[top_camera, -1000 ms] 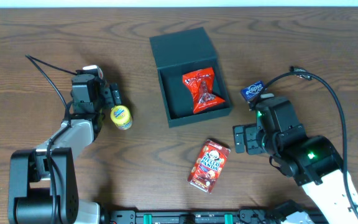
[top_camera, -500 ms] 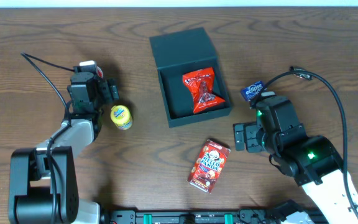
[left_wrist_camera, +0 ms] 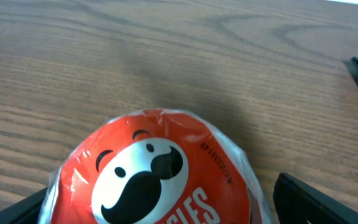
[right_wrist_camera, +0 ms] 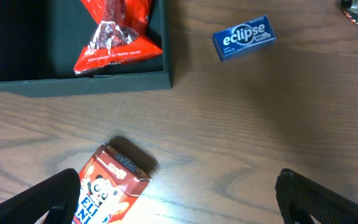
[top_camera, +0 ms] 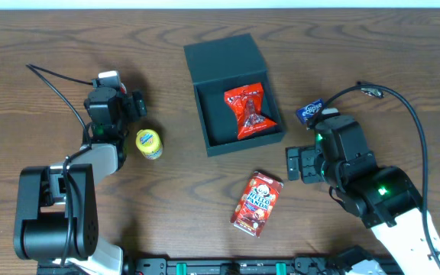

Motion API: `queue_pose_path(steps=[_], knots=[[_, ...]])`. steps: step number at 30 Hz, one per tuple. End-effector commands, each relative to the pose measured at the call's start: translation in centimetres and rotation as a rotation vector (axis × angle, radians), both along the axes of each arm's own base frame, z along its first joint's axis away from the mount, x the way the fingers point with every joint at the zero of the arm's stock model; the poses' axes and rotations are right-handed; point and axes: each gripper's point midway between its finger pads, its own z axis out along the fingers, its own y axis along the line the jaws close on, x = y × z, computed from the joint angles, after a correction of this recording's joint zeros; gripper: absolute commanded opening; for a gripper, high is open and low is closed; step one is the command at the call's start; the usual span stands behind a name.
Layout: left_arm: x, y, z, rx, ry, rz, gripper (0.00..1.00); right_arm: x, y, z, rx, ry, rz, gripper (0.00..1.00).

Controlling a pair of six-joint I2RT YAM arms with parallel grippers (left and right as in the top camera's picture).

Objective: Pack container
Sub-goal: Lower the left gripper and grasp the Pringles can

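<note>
Can [left_wrist_camera: 154, 180] bottom cropped | container [right_wrist_camera: 73, 83] cut off, right wrist view

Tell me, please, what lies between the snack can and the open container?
Only bare wooden table separates the snack can from the container, as the overhead view shows.

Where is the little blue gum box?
In the overhead view, the blue gum box lies just right of the open container, not touching it.
</note>
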Motion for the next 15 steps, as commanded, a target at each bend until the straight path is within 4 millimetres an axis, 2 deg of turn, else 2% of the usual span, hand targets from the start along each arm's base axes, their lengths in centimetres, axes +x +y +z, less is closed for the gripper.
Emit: queue_pose_path(steps=[1, 15], knots=[[0.5, 0.5, 0.0, 0.018, -0.005, 0.014, 0.95, 0.1, -0.1, 0.1, -0.011, -0.011, -0.01, 0.99], [0.4, 0.4, -1.5, 0.013, 0.021, 0.008, 0.95, 0.2, -0.1, 0.2, -0.009, -0.014, -0.011, 0.99]])
